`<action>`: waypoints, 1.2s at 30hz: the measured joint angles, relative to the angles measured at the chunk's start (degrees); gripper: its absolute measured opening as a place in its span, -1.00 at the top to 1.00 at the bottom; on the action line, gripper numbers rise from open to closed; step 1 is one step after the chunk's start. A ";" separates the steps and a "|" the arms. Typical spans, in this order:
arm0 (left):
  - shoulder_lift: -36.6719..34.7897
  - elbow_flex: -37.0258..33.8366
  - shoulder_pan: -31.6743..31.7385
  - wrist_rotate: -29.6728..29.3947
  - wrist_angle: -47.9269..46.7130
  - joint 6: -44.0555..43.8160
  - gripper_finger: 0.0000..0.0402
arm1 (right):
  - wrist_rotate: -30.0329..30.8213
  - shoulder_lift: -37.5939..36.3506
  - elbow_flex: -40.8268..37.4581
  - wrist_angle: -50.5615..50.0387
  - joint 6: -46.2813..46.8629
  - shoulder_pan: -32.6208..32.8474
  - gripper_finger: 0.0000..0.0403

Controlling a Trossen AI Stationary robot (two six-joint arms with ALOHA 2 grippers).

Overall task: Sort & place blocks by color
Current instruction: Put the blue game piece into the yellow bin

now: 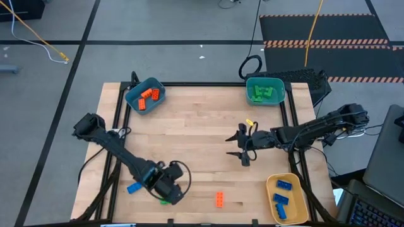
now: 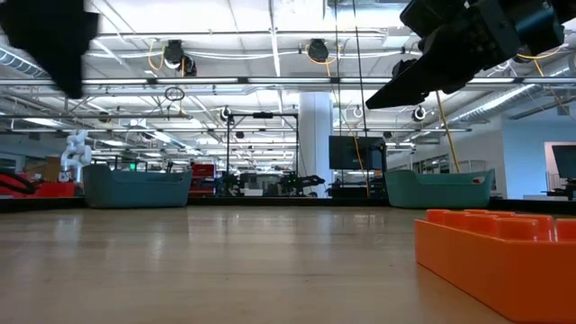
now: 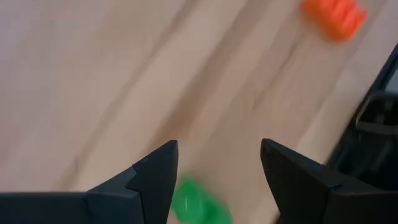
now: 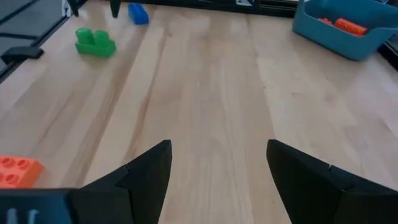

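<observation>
The green block [image 3: 198, 202] lies on the table near the front edge, right under your left gripper [image 3: 217, 163], whose jaws are wide and empty. You are reaching for it: go down and close. The right gripper [image 1: 243, 146] waits mid-table, jaws wide.

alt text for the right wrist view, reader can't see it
The right tool hangs open and empty over bare wooden table. Ahead lie a green block, a blue block and an orange block; a teal bin holds orange blocks.
</observation>
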 joint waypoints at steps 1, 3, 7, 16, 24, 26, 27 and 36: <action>0.00 0.00 -0.61 1.30 -0.61 -1.66 -0.15 | 0.00 0.01 0.00 0.00 -0.09 0.04 -0.28; -0.02 0.00 -1.83 3.70 -0.85 -4.38 -0.15 | -0.04 0.02 0.00 -0.02 -0.06 0.07 -0.28; -0.02 0.00 -3.83 8.28 -3.57 -9.92 -0.15 | 0.07 0.02 0.00 -0.37 -0.06 0.00 -0.28; -0.02 0.00 -9.41 18.32 -18.98 -20.99 -0.15 | 0.07 0.02 0.02 -0.39 -0.39 0.00 -0.28; 0.67 -0.02 -14.61 18.79 -21.73 -21.95 -0.15 | 0.05 0.02 0.02 0.01 -0.67 0.00 -0.28; 0.76 -0.92 -15.46 18.91 -20.96 -21.95 -0.15 | 0.01 0.02 0.02 0.22 -0.67 0.00 -0.28; 0.76 -1.73 -15.69 19.23 -19.81 -21.94 -0.15 | -0.09 0.02 0.02 0.24 -0.66 0.00 -0.28; 0.78 -10.11 -16.85 25.61 -17.47 -21.67 -0.15 | -0.14 0.02 0.02 0.31 -0.65 0.00 -0.28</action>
